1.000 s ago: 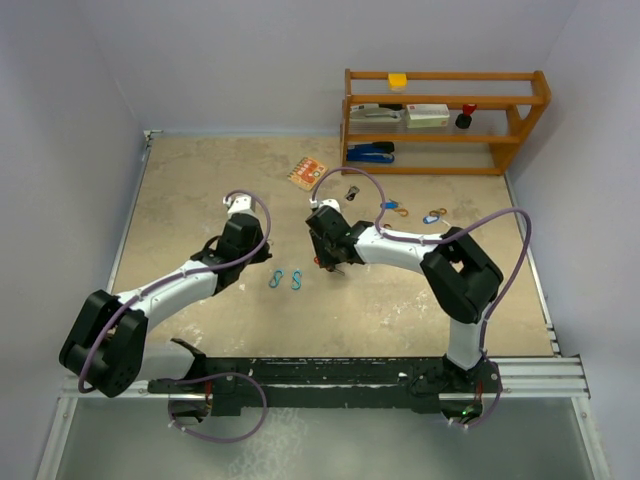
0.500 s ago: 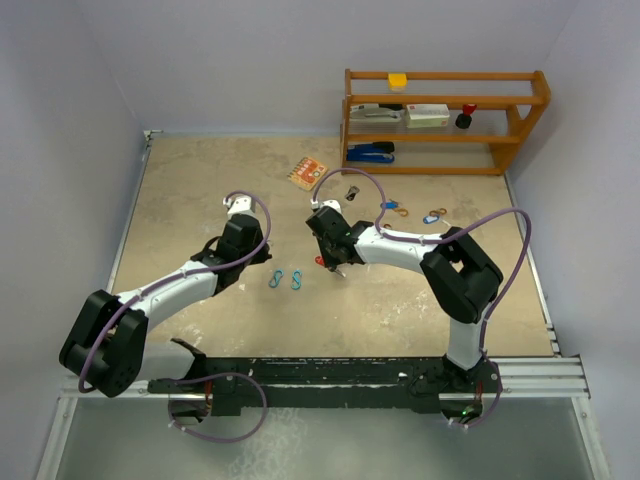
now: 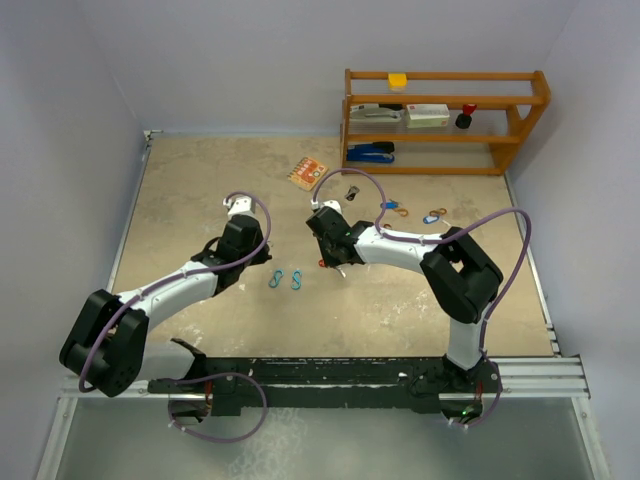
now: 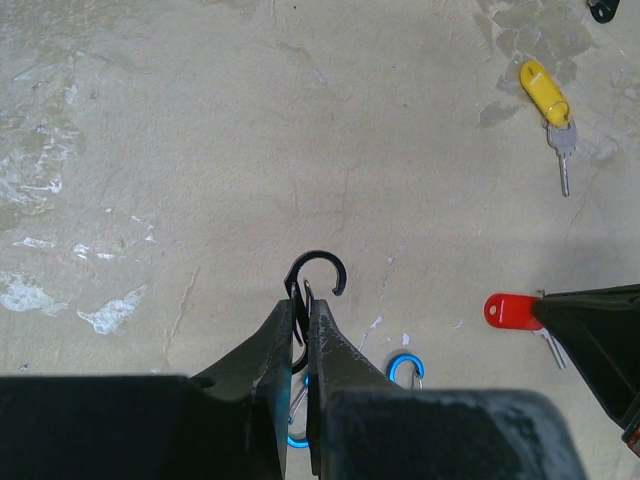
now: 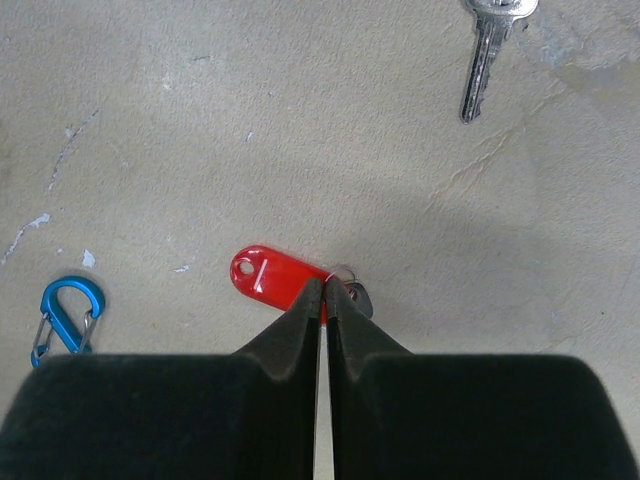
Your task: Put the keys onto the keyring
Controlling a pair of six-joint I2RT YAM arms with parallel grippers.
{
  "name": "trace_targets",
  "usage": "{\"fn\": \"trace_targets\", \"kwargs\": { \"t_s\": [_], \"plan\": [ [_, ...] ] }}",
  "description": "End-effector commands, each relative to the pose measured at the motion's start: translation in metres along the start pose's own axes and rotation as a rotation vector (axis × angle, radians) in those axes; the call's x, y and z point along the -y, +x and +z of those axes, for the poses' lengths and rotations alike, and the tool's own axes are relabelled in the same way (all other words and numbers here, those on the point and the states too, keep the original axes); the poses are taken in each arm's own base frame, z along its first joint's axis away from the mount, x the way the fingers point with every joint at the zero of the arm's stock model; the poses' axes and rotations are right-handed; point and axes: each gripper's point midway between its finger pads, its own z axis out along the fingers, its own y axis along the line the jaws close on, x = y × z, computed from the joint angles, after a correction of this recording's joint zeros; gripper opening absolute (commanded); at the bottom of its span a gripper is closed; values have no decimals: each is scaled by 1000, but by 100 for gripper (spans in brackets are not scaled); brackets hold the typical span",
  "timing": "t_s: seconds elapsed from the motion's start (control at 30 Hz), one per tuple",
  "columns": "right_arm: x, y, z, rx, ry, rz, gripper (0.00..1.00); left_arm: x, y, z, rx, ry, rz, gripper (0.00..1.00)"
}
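My left gripper (image 4: pixel 303 303) pinched tight on black keyring (image 4: pixel 318 272). My right gripper (image 5: pixel 322 297) clamped on red-tagged key (image 5: pixel 272 278), right of the keyring, apart from it. Step, I judge: mating them. Next needs the key's small loop lined onto the keyring's open hook

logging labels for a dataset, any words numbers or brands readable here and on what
Nothing here reads clearly.
orange card: print too small to read.
white box on the shelf: markings blurred, unreadable.
red key tag: no writing seen.
yellow key tag: no writing seen.
black keyring: no writing seen.
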Motion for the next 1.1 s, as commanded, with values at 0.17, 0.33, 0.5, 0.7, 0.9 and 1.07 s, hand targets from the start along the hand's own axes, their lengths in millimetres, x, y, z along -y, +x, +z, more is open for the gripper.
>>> {"fn": "trace_targets", "kwargs": {
  "t_s": [0.17, 0.33, 0.5, 0.7, 0.9, 1.07],
  "plan": [
    [0, -21, -13, 47, 20, -2, 0, 9, -7, 2, 29, 39, 4, 0],
    [0, -33, -26, 108, 11, -16, 0, 13, -10, 1, 32, 50, 2, 0],
    [-2, -47, -43, 197, -34, -53, 0, 22, -16, -1, 39, 88, -2, 0],
    [-3, -56, -57, 273, -78, -64, 0, 38, -21, -7, 50, 169, -4, 0],
    [-13, -64, -68, 337, -158, -103, 0, 54, -26, -17, 71, 233, 3, 0],
    [-24, -68, -78, 381, -236, -159, 0, 71, -25, -20, 72, 296, 24, 0]
  ]
}}
